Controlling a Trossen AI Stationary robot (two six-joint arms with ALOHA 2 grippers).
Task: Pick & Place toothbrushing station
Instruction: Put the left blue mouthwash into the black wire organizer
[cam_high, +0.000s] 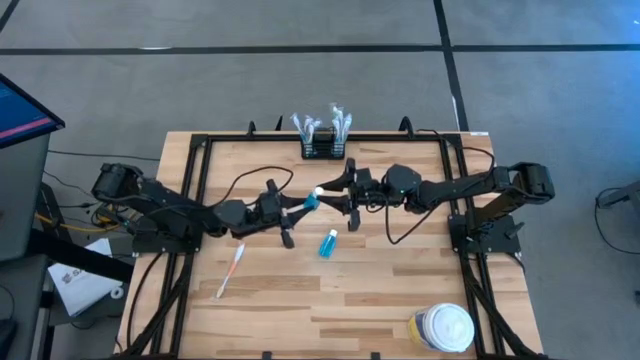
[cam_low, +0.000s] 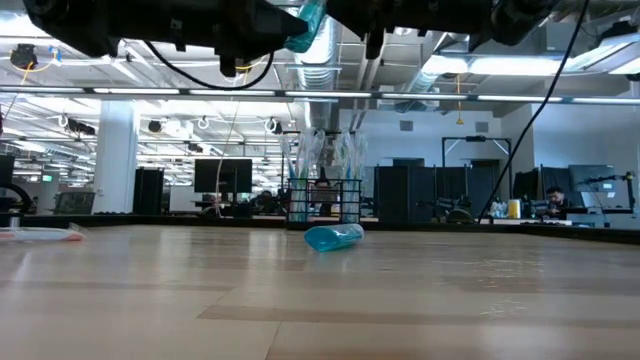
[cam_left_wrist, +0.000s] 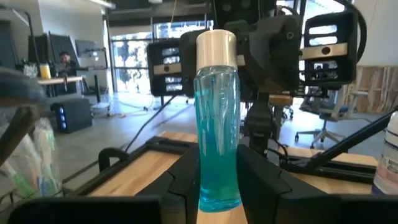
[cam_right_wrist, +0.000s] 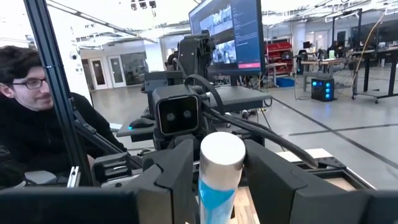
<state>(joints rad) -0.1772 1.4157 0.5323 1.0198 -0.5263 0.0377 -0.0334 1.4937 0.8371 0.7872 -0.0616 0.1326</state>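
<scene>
- Left tool (cam_high: 296, 210): clamped the base of a blue bottle (cam_high: 310, 201), raised above the counter (cam_high: 400, 290), seemingly for handover.
- Right tool (cam_high: 330, 195): fingers spread around the bottle's white cap, not closed.
- Toothbrushing station (cam_high: 322, 150): beyond both tools, at the counter's far edge.
- Second blue bottle (cam_high: 328, 243): lay below the tools.

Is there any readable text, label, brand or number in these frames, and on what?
None can be read.
Jar at the table's near right corner: yellow label, print too small.
Monitor behind the left arm, right wrist view: picture and red bar, lettering blurred.
Blue bottle held by the left gripper, cap between the right gripper's fingers: no label visible.
</scene>
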